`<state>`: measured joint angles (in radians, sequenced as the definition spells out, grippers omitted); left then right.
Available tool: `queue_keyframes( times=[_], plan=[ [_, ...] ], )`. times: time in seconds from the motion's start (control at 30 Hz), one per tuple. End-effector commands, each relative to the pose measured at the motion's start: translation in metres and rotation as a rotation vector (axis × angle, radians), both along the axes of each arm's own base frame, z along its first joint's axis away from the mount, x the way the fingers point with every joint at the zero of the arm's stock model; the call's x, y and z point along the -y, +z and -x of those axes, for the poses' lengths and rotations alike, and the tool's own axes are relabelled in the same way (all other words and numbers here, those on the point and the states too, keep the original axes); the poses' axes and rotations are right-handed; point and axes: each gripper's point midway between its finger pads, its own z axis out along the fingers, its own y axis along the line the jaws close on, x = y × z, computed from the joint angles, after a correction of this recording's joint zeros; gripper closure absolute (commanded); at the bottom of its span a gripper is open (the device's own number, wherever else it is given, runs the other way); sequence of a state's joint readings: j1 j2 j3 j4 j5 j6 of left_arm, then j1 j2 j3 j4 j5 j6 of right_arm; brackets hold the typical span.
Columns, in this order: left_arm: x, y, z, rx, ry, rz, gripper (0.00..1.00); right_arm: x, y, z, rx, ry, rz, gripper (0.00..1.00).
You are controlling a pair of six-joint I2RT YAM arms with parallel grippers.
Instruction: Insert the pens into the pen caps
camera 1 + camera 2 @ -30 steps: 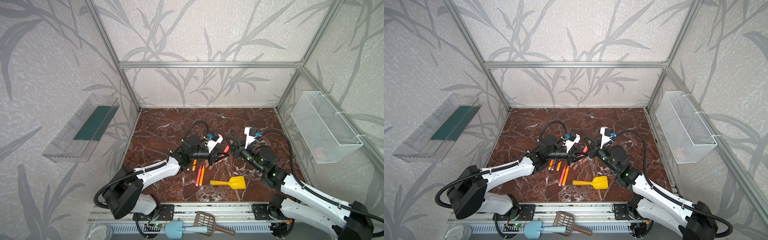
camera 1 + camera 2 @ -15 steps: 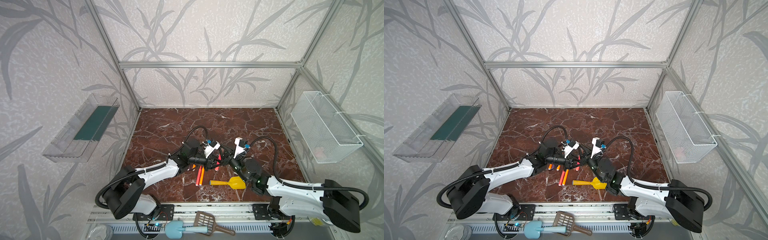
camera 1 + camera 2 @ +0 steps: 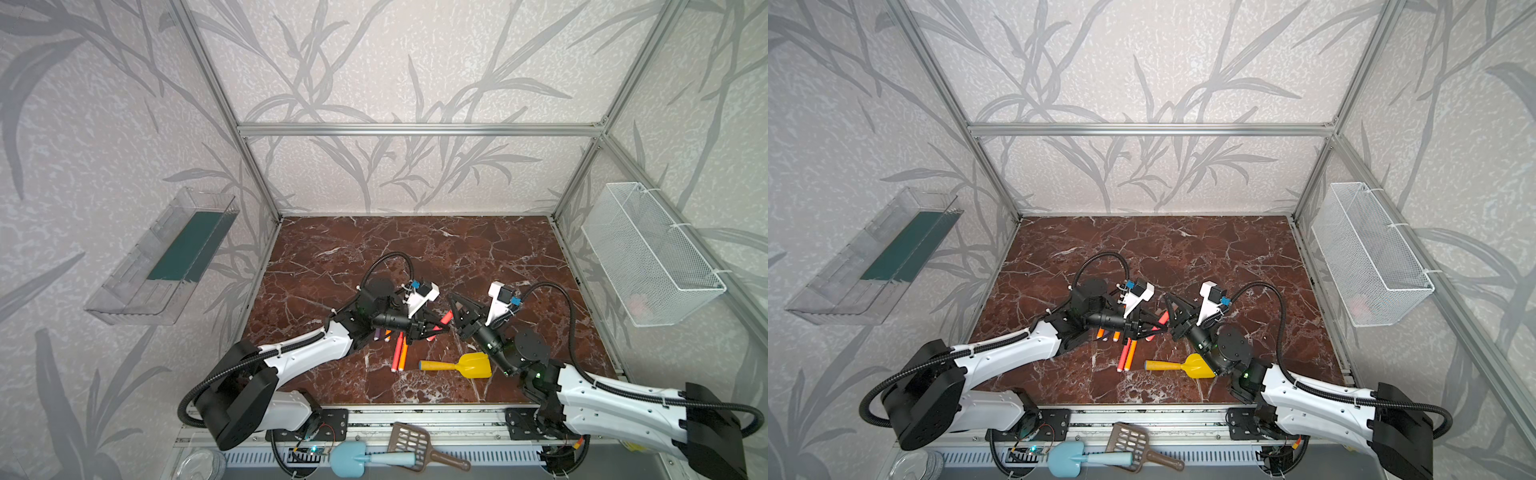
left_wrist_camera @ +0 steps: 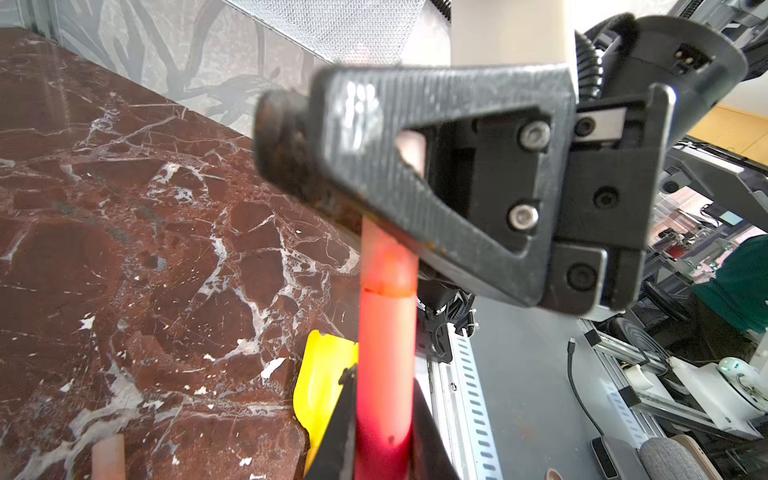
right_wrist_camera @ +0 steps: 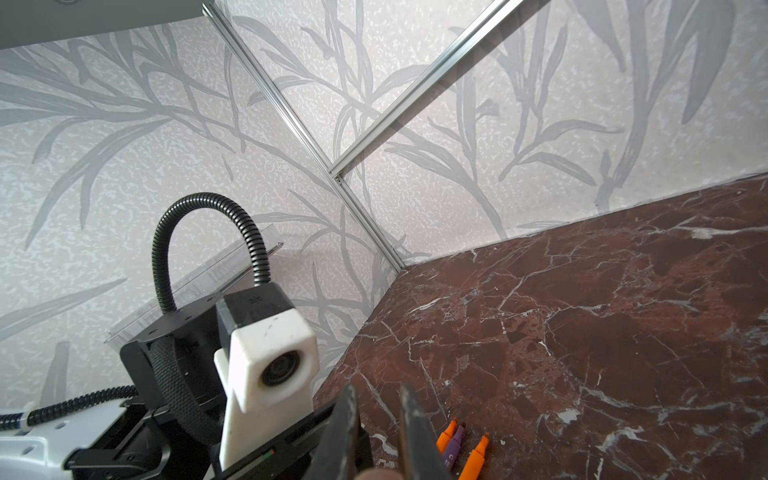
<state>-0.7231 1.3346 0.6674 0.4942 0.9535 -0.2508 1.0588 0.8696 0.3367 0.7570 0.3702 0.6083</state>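
We saw one brown marble tabletop carrying two white-and-black arms, which met near its front middle. On the side walls hung one white wire basket and one clear plastic bin. One yellow toy shovel lay on the marble just beside the right arm's wrist. We counted six pens in a top view. Five loose pens lay on the marble beside and partly under the left arm: three orange, one purple and one red-pink. The sixth, a red-pink pen, was up off the table. The left gripper had its jaws closed tight on that pen's barrel. The right gripper had its jaws pinched nearly together on one translucent pinkish pen cap. The pen's tip end sat inside that cap, so pen and cap bridged the two grippers. We found only one other cap, lying on the marble; the rest we could not make out.
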Motion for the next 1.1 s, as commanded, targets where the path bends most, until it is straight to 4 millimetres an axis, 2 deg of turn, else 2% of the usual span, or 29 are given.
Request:
queue_keyframes(
  times=[0.0, 0.2, 0.33, 0.47, 0.63, 0.73, 0.8, 1.07],
  plan=[
    [-0.016, 0.087, -0.060, 0.226, 0.246, 0.221, 1.00, -0.027, -0.068, 0.032, -0.111, 0.189, 0.279, 1.00],
    [-0.016, 0.089, -0.054, 0.240, 0.228, 0.234, 1.00, -0.029, -0.050, 0.027, -0.106, 0.167, 0.289, 1.00],
    [-0.018, 0.089, -0.058, 0.241, 0.259, 0.233, 1.00, -0.037, -0.049, 0.027, -0.121, 0.187, 0.295, 1.00],
    [-0.029, 0.088, -0.074, 0.255, 0.400, 0.218, 1.00, -0.037, -0.075, 0.025, -0.223, 0.149, 0.289, 1.00],
    [-0.035, 0.082, -0.084, 0.325, 0.551, 0.149, 1.00, -0.056, -0.107, 0.037, -0.323, 0.149, 0.307, 1.00],
    [-0.033, 0.077, -0.086, 0.378, 0.614, 0.095, 1.00, -0.069, -0.117, 0.042, -0.350, 0.169, 0.312, 1.00],
    [-0.032, 0.077, -0.087, 0.375, 0.619, 0.097, 1.00, -0.072, -0.121, 0.041, -0.346, 0.173, 0.284, 1.00],
    [-0.034, 0.086, -0.082, 0.279, 0.522, 0.171, 1.00, -0.070, -0.094, 0.058, -0.133, 0.291, 0.209, 1.00]
  ],
)
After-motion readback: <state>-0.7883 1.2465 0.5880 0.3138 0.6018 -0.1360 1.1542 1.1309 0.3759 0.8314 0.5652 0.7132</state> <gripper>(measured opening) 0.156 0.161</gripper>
